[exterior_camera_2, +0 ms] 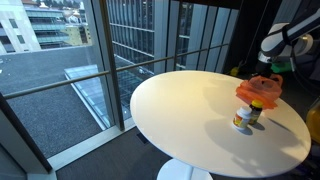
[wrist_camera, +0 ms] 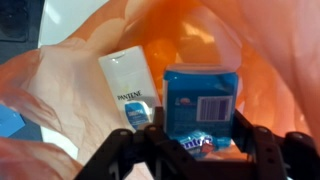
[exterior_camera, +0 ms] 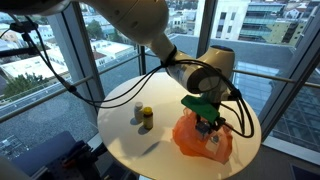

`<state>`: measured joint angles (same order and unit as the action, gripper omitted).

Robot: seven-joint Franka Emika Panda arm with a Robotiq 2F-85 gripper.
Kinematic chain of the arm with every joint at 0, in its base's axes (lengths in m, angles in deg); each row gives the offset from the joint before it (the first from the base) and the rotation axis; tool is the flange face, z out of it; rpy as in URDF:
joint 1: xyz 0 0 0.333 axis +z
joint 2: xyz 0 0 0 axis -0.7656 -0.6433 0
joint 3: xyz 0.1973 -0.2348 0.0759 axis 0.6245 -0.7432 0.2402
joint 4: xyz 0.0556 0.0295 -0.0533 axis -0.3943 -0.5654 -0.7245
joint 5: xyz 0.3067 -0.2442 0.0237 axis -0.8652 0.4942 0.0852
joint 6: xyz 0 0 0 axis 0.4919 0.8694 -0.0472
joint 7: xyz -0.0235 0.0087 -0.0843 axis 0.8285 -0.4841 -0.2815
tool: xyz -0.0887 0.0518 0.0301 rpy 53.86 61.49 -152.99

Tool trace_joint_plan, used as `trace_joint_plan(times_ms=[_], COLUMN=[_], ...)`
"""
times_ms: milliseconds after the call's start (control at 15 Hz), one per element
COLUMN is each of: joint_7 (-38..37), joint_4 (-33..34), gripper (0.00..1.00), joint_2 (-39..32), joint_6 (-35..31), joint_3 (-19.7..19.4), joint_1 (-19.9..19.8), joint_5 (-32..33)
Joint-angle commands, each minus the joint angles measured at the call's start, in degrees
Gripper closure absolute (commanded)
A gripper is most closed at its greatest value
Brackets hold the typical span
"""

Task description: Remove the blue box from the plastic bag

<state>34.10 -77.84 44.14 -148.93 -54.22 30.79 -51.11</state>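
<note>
The orange plastic bag (wrist_camera: 60,90) lies open on the round white table and shows in both exterior views (exterior_camera: 187,142) (exterior_camera_2: 262,92). Inside it the blue box (wrist_camera: 200,100) stands upright beside a white Pantene bottle (wrist_camera: 128,85). My gripper (wrist_camera: 198,140) reaches down into the bag, with one finger against each side of the blue box, shut on it. In an exterior view the gripper (exterior_camera: 207,122) is sunk into the top of the bag. The box is hidden in one exterior view.
A small yellow-and-dark container (exterior_camera: 146,119) (exterior_camera_2: 243,118) stands on the table (exterior_camera: 125,150) next to the bag. The table (exterior_camera_2: 190,115) stands close to glass walls and railings. A blue object (wrist_camera: 8,122) shows at the wrist view's left edge.
</note>
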Motion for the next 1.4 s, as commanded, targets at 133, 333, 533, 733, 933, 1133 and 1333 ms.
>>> trace_joint_plan(times_ms=[133,333,533,733,933,1133,1333], joint_7=[1.34,0.71,0.62,1.1,2.17,2.37,2.38], joint_4=[-3.32,-4.31,-5.06,-6.01,-7.16,-8.41,-10.07], gripper=[0.61,0.61,0.61,0.61,0.61,0.61,0.61], joint_2=[6.05,7.23,8.06,9.1,10.97,13.43,15.96], joint_6=[5.22,6.47,6.5,6.28,6.86,7.34,7.34], joint_3=[-1.53,-3.03,-4.23,-5.04,-5.34,-5.47,-5.81], joint_1=[-0.34,0.01,-0.16,-0.43,-0.7,-0.5,-0.25], joint_5=[-0.04,0.99,1.28,1.17,0.59,0.22,0.54])
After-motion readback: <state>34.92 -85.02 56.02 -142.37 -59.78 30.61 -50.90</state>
